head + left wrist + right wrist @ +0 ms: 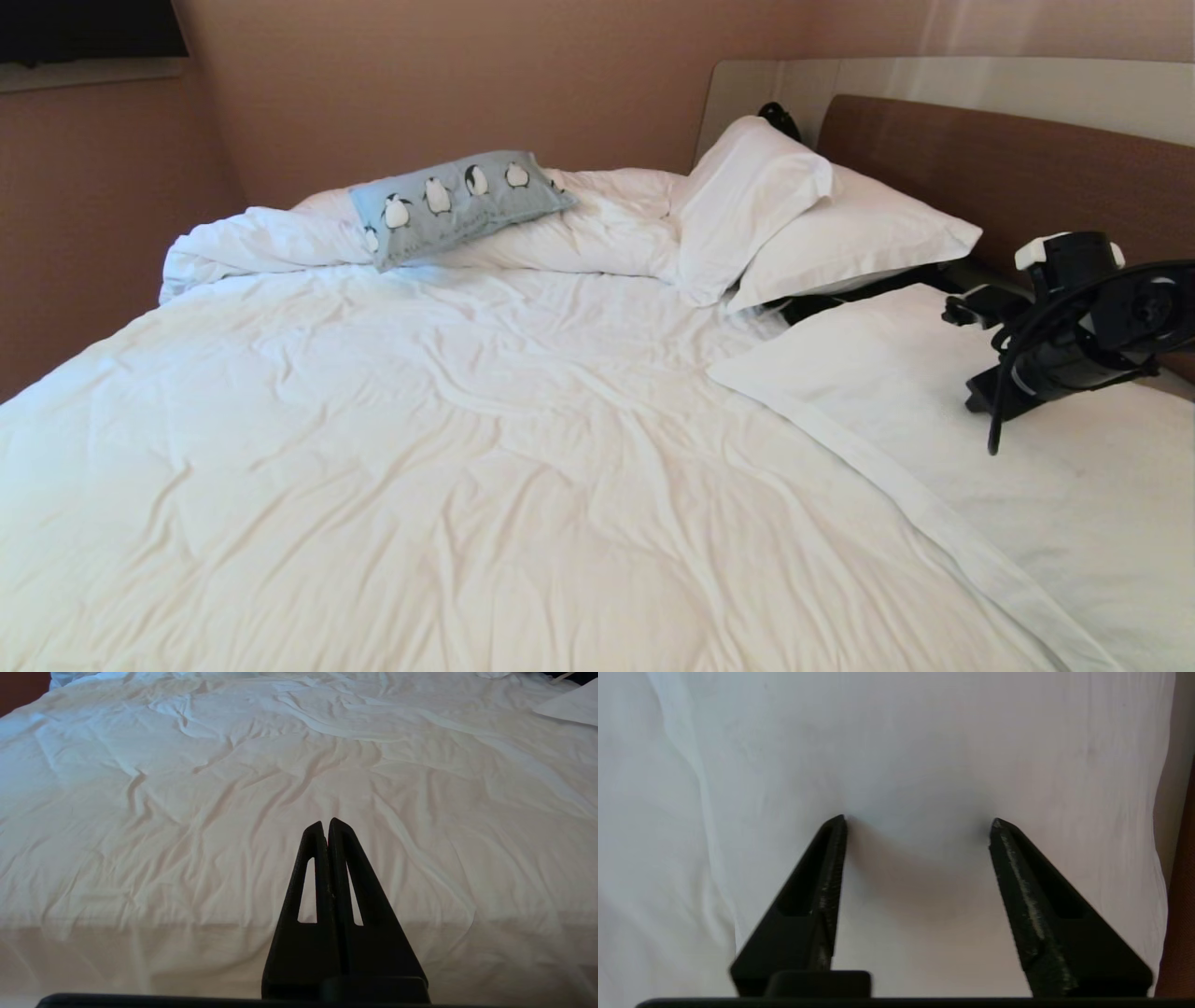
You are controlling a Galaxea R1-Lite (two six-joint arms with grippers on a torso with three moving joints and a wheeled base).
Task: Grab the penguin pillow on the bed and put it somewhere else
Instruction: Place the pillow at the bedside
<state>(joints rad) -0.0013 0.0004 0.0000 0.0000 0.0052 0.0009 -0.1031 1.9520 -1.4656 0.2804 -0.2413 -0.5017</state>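
Penguin pillow (456, 204) lies on the bunched duvet at the far left of the bed (467, 448), well apart from both arms. The right gripper (917, 821) stands wide over the near white pillow (980, 439) by the headboard (1008, 168), its fingertips pressing into the fabric (nothing held). The left gripper (326, 823) hovers over the rumpled duvet (187, 812), fingers pressed together.

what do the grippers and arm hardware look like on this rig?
Both grippers, left gripper and right gripper, have matte black, tapering triangular fingers with slot cut-outs. The right arm is black with a white cap and a looping black cable.
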